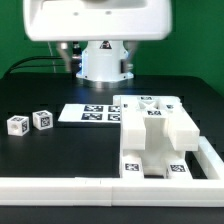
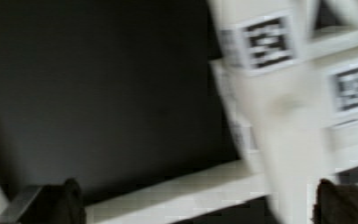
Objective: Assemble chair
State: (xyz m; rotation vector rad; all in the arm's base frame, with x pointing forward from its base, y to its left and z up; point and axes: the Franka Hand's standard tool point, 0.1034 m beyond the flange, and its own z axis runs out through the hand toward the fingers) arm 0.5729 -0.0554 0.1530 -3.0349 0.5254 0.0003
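Observation:
The chair parts point(image 1: 155, 135) stand joined as a white blocky cluster with square tags on the black table at the exterior view's right. Two small white tagged cubes point(image 1: 17, 124) point(image 1: 41, 119) lie apart at the exterior view's left. In the wrist view, white tagged chair pieces point(image 2: 274, 42) show below my gripper point(image 2: 197, 206). Its two dark fingertips point(image 2: 51, 205) stand far apart with nothing between them, well above the table. The gripper itself shows at the top of the exterior view.
The marker board point(image 1: 88, 113) lies flat behind the cubes. A long low white rail point(image 1: 90, 186) runs along the table's front and turns up the exterior view's right side point(image 1: 208, 150). The white arm point(image 1: 95, 20) and its base point(image 1: 103, 62) stand at the back.

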